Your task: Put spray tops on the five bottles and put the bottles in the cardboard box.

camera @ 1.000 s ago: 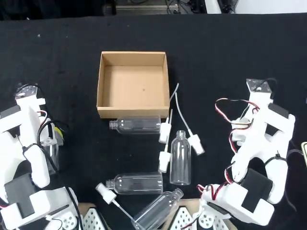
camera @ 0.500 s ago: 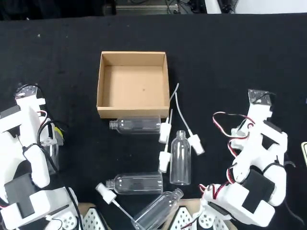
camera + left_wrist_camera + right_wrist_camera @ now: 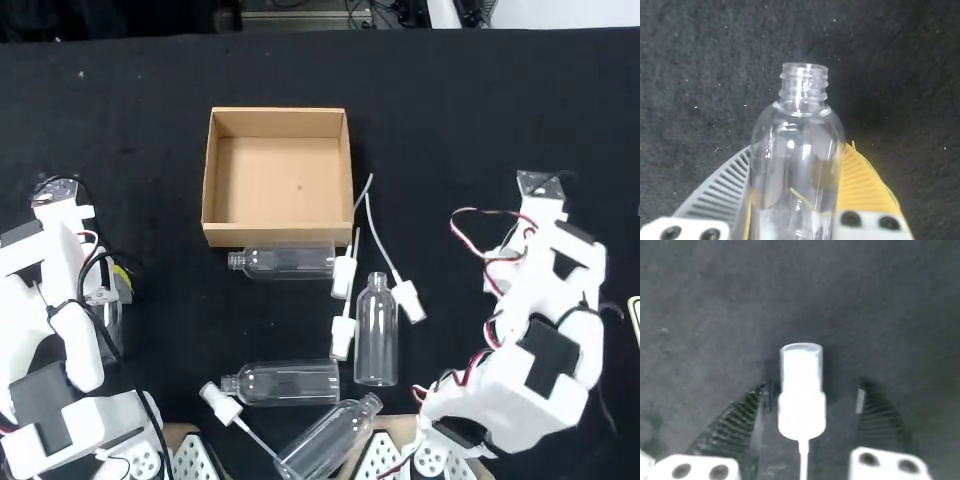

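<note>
So, starting at your left: the left claw (image 3: 797, 150) is pinched on the body of a clear bottle (image 3: 799, 165), open neck pointing away from the wrist, out at the left edge of the table (image 3: 480, 110). That plastic looks slick and thin, so I'd expect it to slide or twist in the grip once a top is pushed against it, and squeezing harder may dent it. In the middle, the box (image 3: 278, 236) sits on the far side with no bottle in it yet. Four loose bottles (image 3: 285, 383) lie on their sides just near of it, mixed with four spray tops (image 3: 345, 272). A low sweep of either arm could set those rolling or drag a tube along. On the right, the right claw (image 3: 810, 390) is spread wide with another spray top (image 3: 801, 385) lying between the jaws, touched by neither. Close off-centre and the round cap will likely roll or skew, and a skewed thin tube would miss the narrow neck or bend.
</note>
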You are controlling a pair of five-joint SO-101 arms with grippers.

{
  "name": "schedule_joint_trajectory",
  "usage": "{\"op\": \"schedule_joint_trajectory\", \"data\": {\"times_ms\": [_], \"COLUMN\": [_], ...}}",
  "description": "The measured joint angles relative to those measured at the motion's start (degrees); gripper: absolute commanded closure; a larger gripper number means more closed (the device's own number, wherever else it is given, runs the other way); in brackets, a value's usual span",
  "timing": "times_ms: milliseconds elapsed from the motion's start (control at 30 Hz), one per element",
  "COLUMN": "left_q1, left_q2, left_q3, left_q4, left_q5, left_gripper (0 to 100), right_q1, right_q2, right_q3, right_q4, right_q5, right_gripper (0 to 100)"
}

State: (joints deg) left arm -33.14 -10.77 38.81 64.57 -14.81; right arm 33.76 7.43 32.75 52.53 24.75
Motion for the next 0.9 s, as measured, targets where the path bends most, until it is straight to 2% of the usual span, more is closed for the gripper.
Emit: {"op": "schedule_joint_trajectory", "data": {"times_ms": [200,300,433,533,700,800,900], "left_q1": [0.00,0.00,0.00,0.00,0.00,-1.05,-2.02], "left_q2": [0.00,0.00,0.09,0.09,0.09,0.09,0.09], "left_q3": [0.00,0.00,-1.32,-3.87,-5.71,-5.71,-5.71], "left_q4": [0.00,0.62,7.03,10.81,12.40,12.40,12.40], "left_q5": [0.00,0.00,-1.05,-4.92,-6.95,-7.74,-10.20], "left_gripper": [97,96,96,96,96,92,87], "right_q1": [0.35,0.09,-2.02,-6.77,-19.60,-27.43,-31.47], "right_q2": [1.58,-0.18,-9.32,-18.99,-33.85,-39.91,-44.22], "right_q3": [-2.99,-2.99,-2.90,-1.14,7.12,13.45,20.04], "right_q4": [0.18,3.78,10.46,13.27,13.45,11.08,6.59], "right_q5": [0.00,0.00,-0.88,-4.13,-10.81,-14.95,-19.34], "right_gripper": [98.8,98.8,98.8,98.8,98.8,98.8,98.8]}}
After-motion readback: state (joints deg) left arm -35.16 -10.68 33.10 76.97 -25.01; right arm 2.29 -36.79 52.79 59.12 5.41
